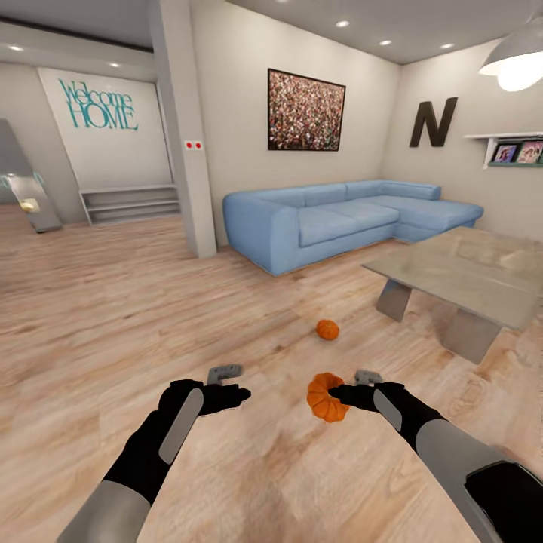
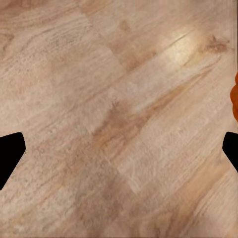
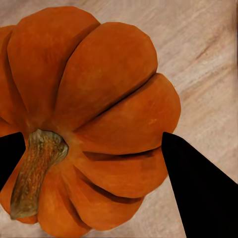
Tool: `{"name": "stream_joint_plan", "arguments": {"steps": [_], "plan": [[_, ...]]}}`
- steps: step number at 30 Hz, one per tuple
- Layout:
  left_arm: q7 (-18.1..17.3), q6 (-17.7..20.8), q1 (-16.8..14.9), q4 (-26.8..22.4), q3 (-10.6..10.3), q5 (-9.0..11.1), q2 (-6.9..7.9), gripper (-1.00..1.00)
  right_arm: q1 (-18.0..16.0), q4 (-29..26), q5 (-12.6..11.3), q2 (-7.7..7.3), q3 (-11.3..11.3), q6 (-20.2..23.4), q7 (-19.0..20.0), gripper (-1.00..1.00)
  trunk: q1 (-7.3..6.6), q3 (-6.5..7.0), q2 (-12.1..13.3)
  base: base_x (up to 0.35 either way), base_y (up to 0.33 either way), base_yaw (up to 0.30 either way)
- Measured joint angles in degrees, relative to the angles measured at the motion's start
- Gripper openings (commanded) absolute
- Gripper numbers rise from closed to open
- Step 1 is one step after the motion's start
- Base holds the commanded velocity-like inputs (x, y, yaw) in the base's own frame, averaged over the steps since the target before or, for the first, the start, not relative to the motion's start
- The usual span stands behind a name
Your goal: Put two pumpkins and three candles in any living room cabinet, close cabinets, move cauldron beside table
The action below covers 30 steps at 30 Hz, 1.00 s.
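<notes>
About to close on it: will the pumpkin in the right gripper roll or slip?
The pumpkin looks rounded, so a push would probably roll it. Its ribs are smooth, so the right gripper might slip. It looks rigid.

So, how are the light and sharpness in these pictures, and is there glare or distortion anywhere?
Head view: the lit lamp is blown out white, the glass table reflects the room, and the walls lean as through a wide lens. Left wrist view: a pale glare patch on the floor, with soft wood grain. Right wrist view: the pumpkin is evenly lit, very close and slightly soft.
</notes>
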Motion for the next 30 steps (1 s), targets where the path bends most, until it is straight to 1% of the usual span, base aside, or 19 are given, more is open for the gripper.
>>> {"name": "stream_joint_plan", "arguments": {"steps": [5,12,30], "plan": [[0.0,0.0,0.0,0.1,0.0,0.0,-0.01,1.00,0.0,0.0,0.0,0.00,-0.1,0.1,0.1,-1.00,0.00,0.27,0.0,0.287,0.235,-0.252],[0.0,0.0,0.0,0.8,-0.1,0.0,-0.18,1.00,0.0,0.0,-0.1,-0.05,-0.2,0.1,0.2,-1.00,0.01,0.37,0.0,0.247,0.260,-0.093],[0.0,0.2,-0.1,0.8,-0.2,0.0,-0.19,1.00,0.0,0.0,-0.3,-0.12,-0.5,0.2,0.0,-1.00,0.01,0.37,0.0,0.171,0.302,-0.290]]}}
